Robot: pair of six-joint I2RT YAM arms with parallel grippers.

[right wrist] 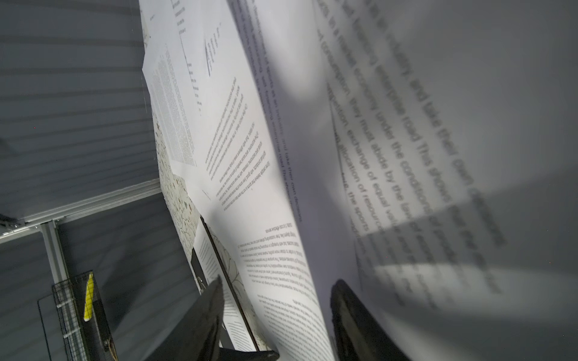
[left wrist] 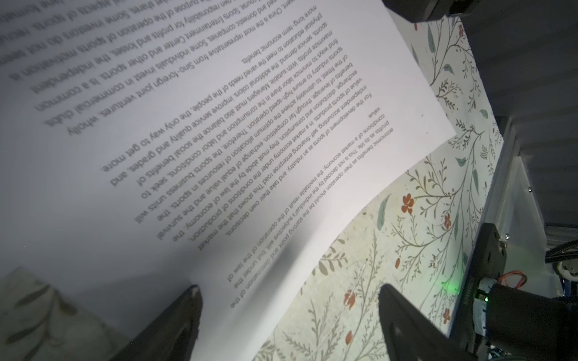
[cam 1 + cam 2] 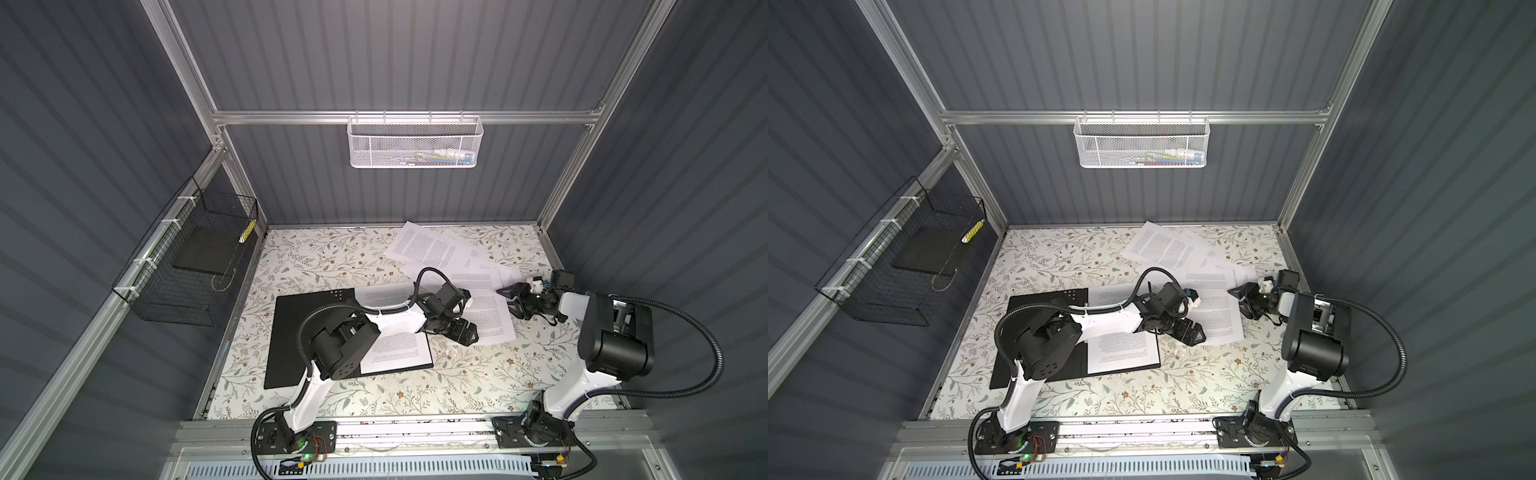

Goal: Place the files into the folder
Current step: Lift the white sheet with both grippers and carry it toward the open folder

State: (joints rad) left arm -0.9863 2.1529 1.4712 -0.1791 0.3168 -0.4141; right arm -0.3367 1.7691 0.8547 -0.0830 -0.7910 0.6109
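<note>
The folder (image 3: 299,332) lies open on the left of the table, black inside up, with one printed sheet (image 3: 399,353) on its right half. Several more files (image 3: 432,249) lie fanned towards the back right. One of them (image 3: 486,311) spreads between my two grippers. My left gripper (image 3: 468,334) hangs open over that sheet's near edge, one finger above the paper (image 2: 219,156), the other above the table. My right gripper (image 3: 508,300) is at the sheet's far right edge. Its fingers stand apart with the bowed paper (image 1: 281,250) rising between them.
A black wire basket (image 3: 187,266) on the left wall holds a dark flat slab (image 3: 208,253). A white mesh basket (image 3: 415,143) hangs on the back wall. The floral table top (image 3: 457,382) shows in front of the sheets.
</note>
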